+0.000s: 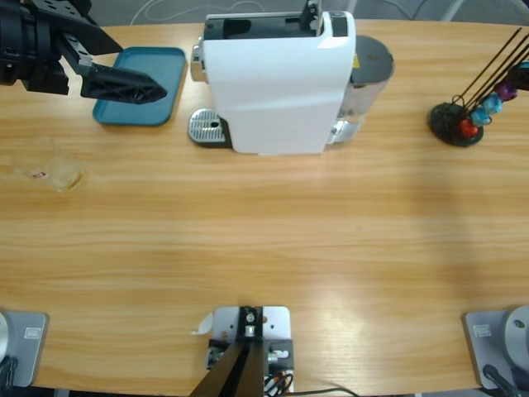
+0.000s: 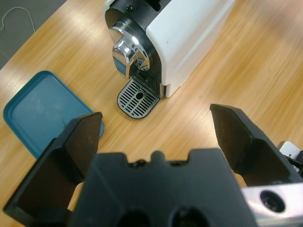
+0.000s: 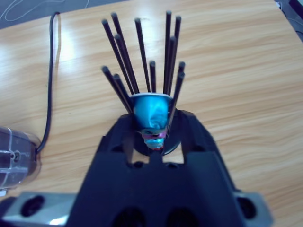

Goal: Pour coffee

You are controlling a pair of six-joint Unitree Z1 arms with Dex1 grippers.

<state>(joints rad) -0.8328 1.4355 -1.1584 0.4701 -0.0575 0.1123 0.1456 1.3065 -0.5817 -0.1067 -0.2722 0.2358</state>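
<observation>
My left gripper (image 2: 156,137) hangs spread wide and empty over the wooden table (image 1: 264,248), beside the blue tray (image 2: 42,111). Ahead stands the white coffee machine (image 2: 184,38), its long axis running sideways, spout (image 2: 128,49) toward my left above the drip grate (image 2: 138,98) — no coffee or cup shows anywhere. My right gripper (image 3: 152,137) is clenched on a blue capsule (image 3: 151,113) in the capsule rack (image 3: 142,56), whose rods fan upward.

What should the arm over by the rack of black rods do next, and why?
Probably lift the blue capsule straight up out of the capsule rack. The right gripper appears shut on it between the rods, and the white coffee machine stands with nothing on its drip grate, so no coffee is made yet.
</observation>
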